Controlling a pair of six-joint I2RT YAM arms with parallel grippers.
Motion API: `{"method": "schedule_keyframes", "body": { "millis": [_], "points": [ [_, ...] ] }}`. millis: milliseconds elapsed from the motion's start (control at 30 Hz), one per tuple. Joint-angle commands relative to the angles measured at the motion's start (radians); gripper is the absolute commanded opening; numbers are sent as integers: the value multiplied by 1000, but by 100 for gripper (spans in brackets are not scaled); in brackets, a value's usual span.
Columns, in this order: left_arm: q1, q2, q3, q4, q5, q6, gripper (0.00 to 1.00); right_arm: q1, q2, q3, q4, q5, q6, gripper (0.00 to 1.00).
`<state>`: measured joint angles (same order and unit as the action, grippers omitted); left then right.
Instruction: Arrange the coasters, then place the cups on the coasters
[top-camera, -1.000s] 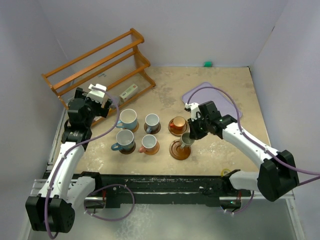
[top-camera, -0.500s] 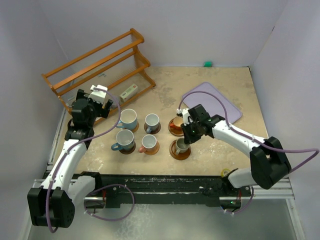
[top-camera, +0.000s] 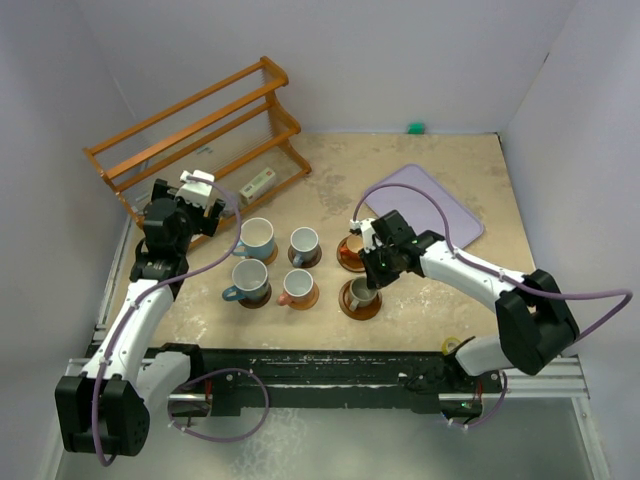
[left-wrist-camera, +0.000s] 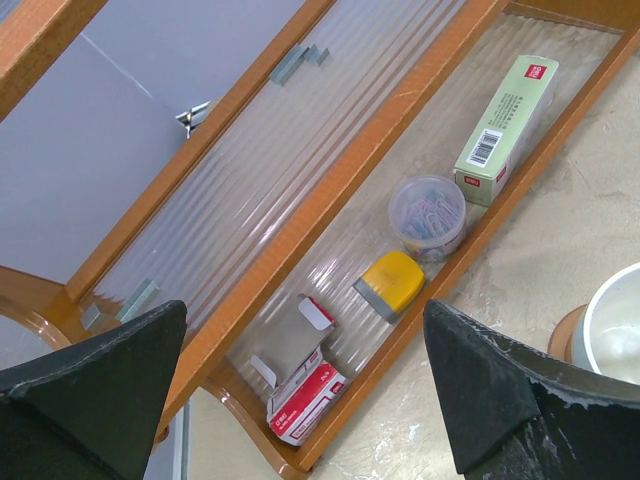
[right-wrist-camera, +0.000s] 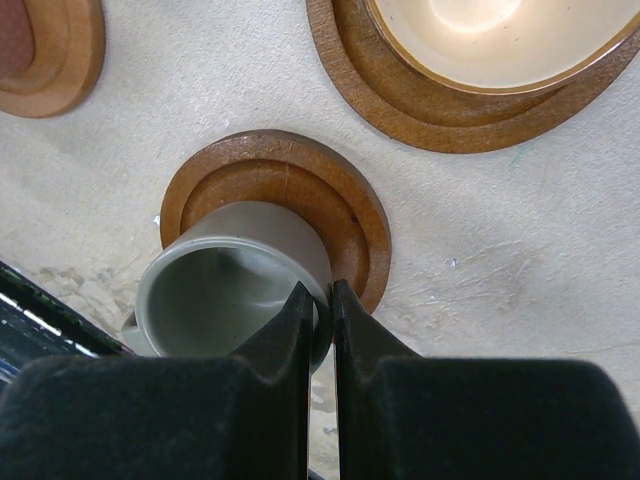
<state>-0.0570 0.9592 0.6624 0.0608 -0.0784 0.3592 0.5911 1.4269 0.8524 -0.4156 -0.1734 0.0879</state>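
Note:
Six cups stand in two rows on round wooden coasters. On the left are a light blue cup (top-camera: 256, 238), a grey-blue cup (top-camera: 305, 243), a blue cup (top-camera: 247, 281) and a pink cup (top-camera: 296, 288). My right gripper (top-camera: 372, 272) (right-wrist-camera: 322, 290) is shut on the rim of the grey-olive cup (top-camera: 362, 293) (right-wrist-camera: 235, 290), one finger inside and one outside. This cup stands on the middle of a dark brown coaster (right-wrist-camera: 350, 215). Just behind it is the orange cup (top-camera: 350, 247) (right-wrist-camera: 490, 30) on its coaster (right-wrist-camera: 400, 90). My left gripper (top-camera: 200, 195) (left-wrist-camera: 305, 380) hangs open by the rack, holding nothing.
The wooden rack (top-camera: 200, 125) stands at the back left; its lowest shelf holds a red box (left-wrist-camera: 305, 400), a yellow item (left-wrist-camera: 392, 282), a tub of paper clips (left-wrist-camera: 428, 213) and a green box (left-wrist-camera: 505, 125). A lavender tray (top-camera: 440, 205) lies at the right.
My right gripper has moved left and down with the grey-olive cup, bringing it onto the front right coaster. The left arm has hardly moved.

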Motion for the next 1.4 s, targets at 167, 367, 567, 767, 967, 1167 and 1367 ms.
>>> {"method": "schedule_keyframes", "body": {
  "millis": [167,367,567,767,967,1167,1367],
  "points": [
    [8,-10,9,47,-5,-8,98,20,22,19,18,28,19,0],
    [8,2,18,34,6,4,98,21,11,12,19,44,25,5],
    [7,3,22,27,1,14,98,25,-3,15,11,43,32,13],
    [8,1,27,23,-3,17,98,26,-22,18,-1,37,36,24],
    [8,-8,26,19,-16,35,98,26,-47,21,-10,30,36,30],
    [8,-5,21,25,-22,40,98,26,-69,16,-11,18,35,35],
    [8,-7,22,26,-33,49,98,32,-84,27,-27,25,30,40]
  ]
}}
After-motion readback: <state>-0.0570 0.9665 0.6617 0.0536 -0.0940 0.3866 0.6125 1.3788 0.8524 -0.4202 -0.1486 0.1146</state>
